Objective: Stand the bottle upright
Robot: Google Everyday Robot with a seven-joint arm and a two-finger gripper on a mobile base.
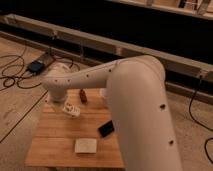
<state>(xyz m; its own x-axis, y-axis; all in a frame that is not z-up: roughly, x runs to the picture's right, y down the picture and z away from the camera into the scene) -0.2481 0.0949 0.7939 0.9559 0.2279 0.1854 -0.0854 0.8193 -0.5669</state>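
My large white arm (135, 95) sweeps across the view from the lower right to the left. Its far end (56, 89) hangs above the left part of the wooden table. My whitish gripper shows at that end of the arm, shut, and I cannot see it holding or touching anything.
A small dark red object (82, 96) stands behind my gripper. A black phone (106, 129) and a flat white block (86, 145) lie nearer the front. A translucent cup (102, 92) peeks out beside the arm. Cables and a dark box (37, 65) lie on the floor to the left.
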